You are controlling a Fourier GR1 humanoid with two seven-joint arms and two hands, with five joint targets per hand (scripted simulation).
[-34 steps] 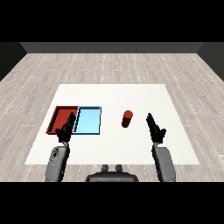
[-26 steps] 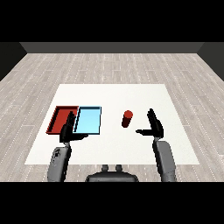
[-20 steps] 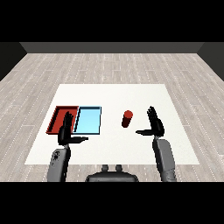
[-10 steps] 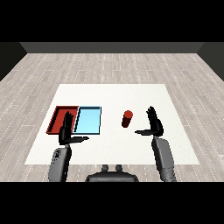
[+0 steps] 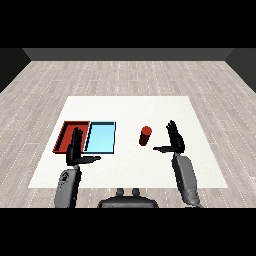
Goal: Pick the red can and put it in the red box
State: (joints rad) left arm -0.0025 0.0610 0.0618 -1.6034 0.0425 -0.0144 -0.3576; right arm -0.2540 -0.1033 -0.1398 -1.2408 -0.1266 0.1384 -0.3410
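Observation:
The red can (image 5: pixel 145 136) stands upright on the white table, right of the two trays. My right hand (image 5: pixel 174 140) is open just to the can's right, fingers straight up and thumb pointing left toward it, a small gap between them. The red tray (image 5: pixel 65 135) lies at the table's left side with nothing visible in it. My left hand (image 5: pixel 75 148) is open in front of the red tray, its fingers overlapping the tray's near right part and its thumb pointing right.
A light blue tray (image 5: pixel 101 137) lies directly right of the red one, between it and the can. The white table (image 5: pixel 130 110) stretches out behind the can and trays, with grey plank floor around it.
My right hand has turned from pointing forward to an upright open pose and shifted left, closer to the can. The left hand has also turned to an upright open pose, and the can has hardly moved.

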